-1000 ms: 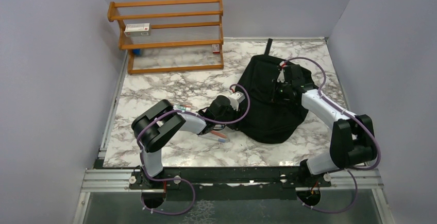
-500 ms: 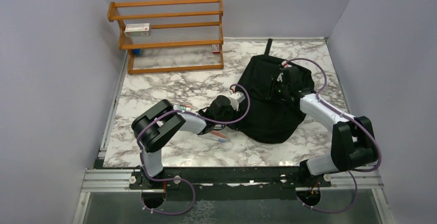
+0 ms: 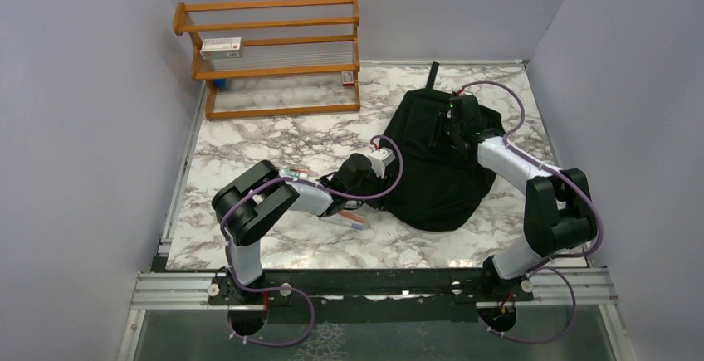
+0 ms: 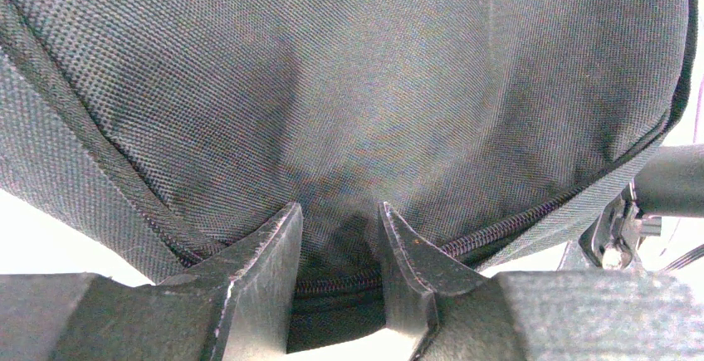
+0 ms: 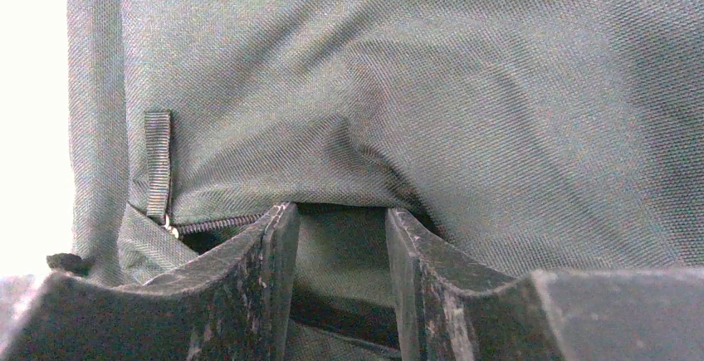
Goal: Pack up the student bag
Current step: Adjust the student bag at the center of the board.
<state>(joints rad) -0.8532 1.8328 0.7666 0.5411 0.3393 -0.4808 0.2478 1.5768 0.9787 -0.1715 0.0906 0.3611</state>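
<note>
1. Since the student bag [image 3: 432, 178] lies slumped on the marble table [image 3: 274, 137] between my two grippers, I take my bearings from it; its black fabric fills both wrist views.
2. My left gripper [image 4: 339, 212] sits at the side of the bag that faces it. Its jaws are partly closed and pinch a puckered fold of the fabric.
3. A zipper [image 4: 498, 226] runs just under that gripper's tips and climbs away to its right.
4. My right gripper [image 5: 339, 209] is over the bag's far upper part. Its jaws stand apart and grip nothing.
5. A fold of fabric drapes across the right gripper's tips, and the gap between them looks onto darker cloth behind.
6. Left of the right gripper's fingers, a short webbing tab [image 5: 158, 162] hangs upright. A stretch of zipper teeth [image 5: 216, 225] starts at its lower end; I cannot tell whether it belongs to the same zipper.
7. Behind the left gripper, under its forearm, a few pens [image 3: 349, 221] lie on the table, near the bag.
8. Well beyond the left gripper and off to its left, a wooden rack [image 3: 274, 54] stands at the table's far edge.
9. A white box [image 3: 221, 45] sits on one of the rack's shelves, and a small red item [image 3: 349, 79] sits lower, at its right end.
</note>
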